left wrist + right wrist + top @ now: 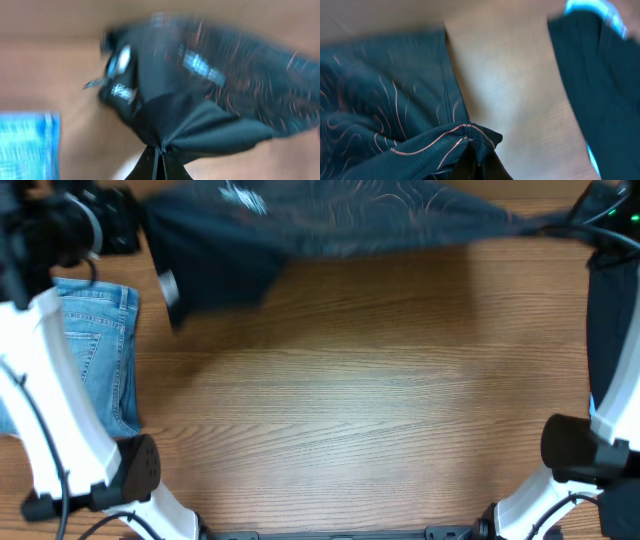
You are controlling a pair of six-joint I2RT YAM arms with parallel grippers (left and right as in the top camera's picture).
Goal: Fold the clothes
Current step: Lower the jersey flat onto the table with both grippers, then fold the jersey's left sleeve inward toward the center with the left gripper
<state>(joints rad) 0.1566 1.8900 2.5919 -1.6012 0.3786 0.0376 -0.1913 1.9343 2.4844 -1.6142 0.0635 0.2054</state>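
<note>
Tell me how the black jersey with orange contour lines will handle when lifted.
Likely very floppy: the black thin-fabric jersey with orange contour lines droops between its two held ends. Probably light: it gathers into small pinches at the left tool and right tool. May swing; it looks motion-blurred.

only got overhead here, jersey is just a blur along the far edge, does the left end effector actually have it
Observer: Yes. The left wrist view shows the left end effector shut on a bunched fold of the jersey.
Operator: and the right one
Observer: In the right wrist view the right end effector is shut on a stitched hem corner, and the fabric spreads away from the pinch.
</note>
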